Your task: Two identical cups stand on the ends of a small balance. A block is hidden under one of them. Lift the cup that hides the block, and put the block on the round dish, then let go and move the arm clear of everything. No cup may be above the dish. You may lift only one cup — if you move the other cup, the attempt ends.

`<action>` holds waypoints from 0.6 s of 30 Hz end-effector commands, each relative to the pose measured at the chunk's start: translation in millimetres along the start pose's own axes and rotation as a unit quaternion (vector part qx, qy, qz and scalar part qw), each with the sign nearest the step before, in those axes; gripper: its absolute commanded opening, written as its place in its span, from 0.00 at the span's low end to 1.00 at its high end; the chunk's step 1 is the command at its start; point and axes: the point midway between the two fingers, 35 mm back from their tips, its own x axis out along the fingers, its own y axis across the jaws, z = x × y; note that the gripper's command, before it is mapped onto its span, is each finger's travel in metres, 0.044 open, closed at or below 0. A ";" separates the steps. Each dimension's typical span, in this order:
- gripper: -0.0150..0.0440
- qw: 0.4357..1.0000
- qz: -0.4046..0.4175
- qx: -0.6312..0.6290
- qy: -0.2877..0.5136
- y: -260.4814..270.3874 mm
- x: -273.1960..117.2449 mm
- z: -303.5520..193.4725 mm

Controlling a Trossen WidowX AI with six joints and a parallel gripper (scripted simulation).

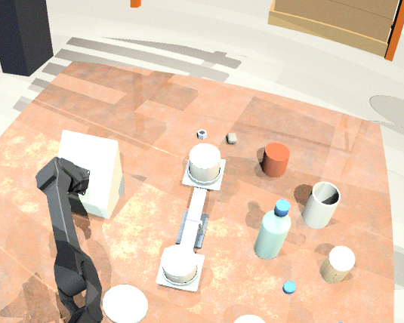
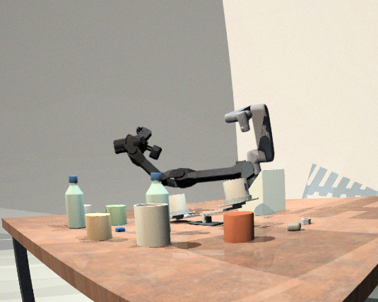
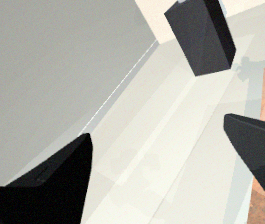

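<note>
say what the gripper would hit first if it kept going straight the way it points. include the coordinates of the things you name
Nothing near shows between the fingertips of the gripper (image 3: pixel 158 126); the way looks free as far as the wrist view shows, perhaps down to the pale floor (image 3: pixel 150 150), though depth is unclear.

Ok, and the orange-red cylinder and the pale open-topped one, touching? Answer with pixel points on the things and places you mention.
Apart: the top view shows bare tabletop between the orange-red cylinder (image 1: pixel 275 160) (image 2: pixel 239 227) and the pale open-topped one (image 1: pixel 319 211) (image 2: pixel 152 226).

- No text, label, brand, number or sign can be read in the top, exterior or wrist view; any small marks are too blurred.
</note>
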 end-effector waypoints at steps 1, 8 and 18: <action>0.98 1.000 0.000 0.001 -0.002 -0.4 0.8 1.7; 1.00 0.995 -0.016 0.030 -0.092 -18.8 24.0 66.9; 1.00 0.968 -0.053 0.066 -0.237 -60.7 36.5 169.0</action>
